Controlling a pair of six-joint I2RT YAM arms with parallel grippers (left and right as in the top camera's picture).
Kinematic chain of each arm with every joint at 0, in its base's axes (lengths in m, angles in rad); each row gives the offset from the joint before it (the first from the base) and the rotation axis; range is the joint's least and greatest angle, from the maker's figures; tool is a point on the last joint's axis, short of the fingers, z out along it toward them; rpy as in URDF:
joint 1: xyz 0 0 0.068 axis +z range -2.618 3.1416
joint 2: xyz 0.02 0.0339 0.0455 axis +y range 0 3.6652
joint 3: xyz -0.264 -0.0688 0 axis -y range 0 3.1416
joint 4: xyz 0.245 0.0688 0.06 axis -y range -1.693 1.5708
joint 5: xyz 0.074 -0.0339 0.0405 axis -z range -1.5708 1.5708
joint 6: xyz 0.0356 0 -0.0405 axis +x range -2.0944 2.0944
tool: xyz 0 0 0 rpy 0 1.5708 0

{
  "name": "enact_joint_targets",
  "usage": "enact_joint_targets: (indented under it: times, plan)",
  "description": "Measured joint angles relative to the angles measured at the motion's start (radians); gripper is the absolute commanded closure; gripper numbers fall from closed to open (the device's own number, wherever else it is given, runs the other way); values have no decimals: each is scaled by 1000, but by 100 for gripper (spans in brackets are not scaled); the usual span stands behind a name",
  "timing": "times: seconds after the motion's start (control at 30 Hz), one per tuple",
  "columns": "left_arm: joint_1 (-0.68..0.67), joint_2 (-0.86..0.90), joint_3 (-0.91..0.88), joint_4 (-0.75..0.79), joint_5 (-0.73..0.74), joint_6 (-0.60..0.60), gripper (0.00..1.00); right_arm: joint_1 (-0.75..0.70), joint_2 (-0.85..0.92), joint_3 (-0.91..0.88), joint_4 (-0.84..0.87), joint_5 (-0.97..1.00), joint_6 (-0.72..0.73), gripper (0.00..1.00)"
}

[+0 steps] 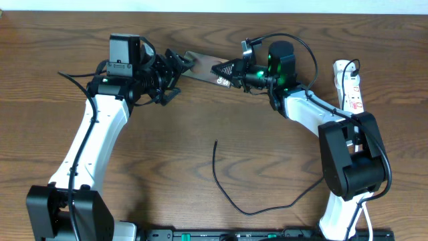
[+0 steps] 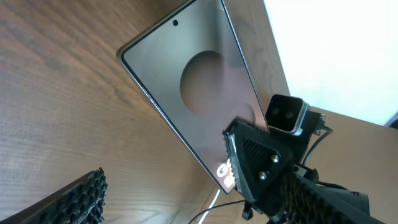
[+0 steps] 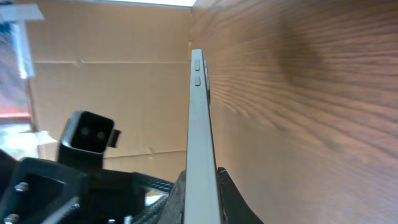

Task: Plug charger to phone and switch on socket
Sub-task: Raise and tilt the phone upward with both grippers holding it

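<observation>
The phone point(image 1: 199, 66) is a slim grey slab at the far middle of the table, tilted off the wood. My right gripper point(image 1: 229, 72) is shut on its right end. In the right wrist view the phone point(image 3: 200, 118) shows edge-on, pinched between the fingers of the right gripper point(image 3: 202, 202). My left gripper point(image 1: 172, 72) stands open just left of the phone, not touching it; in the left wrist view the phone point(image 2: 193, 93) lies ahead of its wide-spread fingers point(image 2: 78, 199). The charger point(image 1: 231, 197) lies loose on the near table, free end pointing away. The socket point(image 1: 352, 84) lies far right.
The right arm's white links and black base point(image 1: 351, 157) stand between the socket and the charger's loop. The left arm point(image 1: 93, 140) crosses the left side of the table. A black rail point(image 1: 254, 234) runs along the near edge.
</observation>
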Motion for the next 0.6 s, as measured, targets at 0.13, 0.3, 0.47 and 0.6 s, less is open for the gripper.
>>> enact_joint_targets:
  times: [0.13, 0.3, 0.47, 0.6]
  plan:
    - [0, 0, 0, 11, 0, 3, 12, 0, 0, 0, 36, -8, 96, 99]
    - [0, 0, 0, 22, 0, 19, 12, 0, 0, 0, 82, -8, 187, 99]
    - [0, 0, 0, 39, 0, 40, 12, 0, 0, 0, 135, -7, 263, 99]
    - [0, 0, 0, 51, 0, 68, 12, 0, 0, 0, 194, -4, 319, 99]
